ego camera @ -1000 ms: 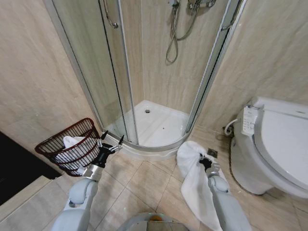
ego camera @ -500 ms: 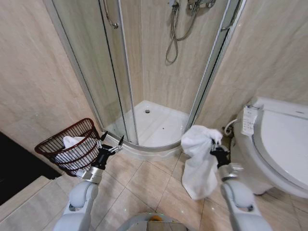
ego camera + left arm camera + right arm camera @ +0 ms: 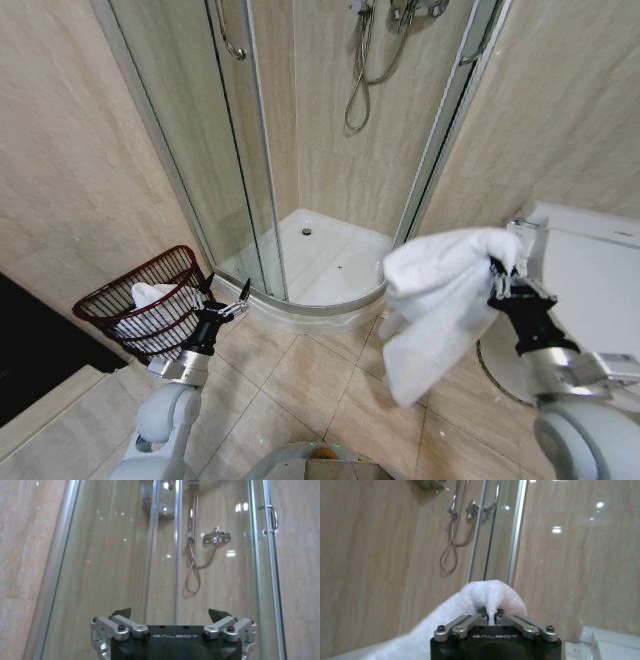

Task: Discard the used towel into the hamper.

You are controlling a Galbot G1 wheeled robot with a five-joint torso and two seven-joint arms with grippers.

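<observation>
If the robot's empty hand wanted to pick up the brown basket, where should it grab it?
Probably the top rim of the hamper on its near side, coming from above. The rim is a bare hoop a finger can slip over, and the wire walls have gaps. A cloth already fills the middle. The open left gripper sits beside it; the right gripper holds the white towel.

floor (image 3: pixel 300 385): tan tiles | hamper (image 3: pixel 150 300): dark red wire basket, stands on the floor by the left wall, a white cloth (image 3: pixel 150 297) inside it | shower tray (image 3: pixel 320 265): white, curved, sits on the floor in the corner | toilet (image 3: pixel 590 290): white, stands on the floor at the right
</observation>
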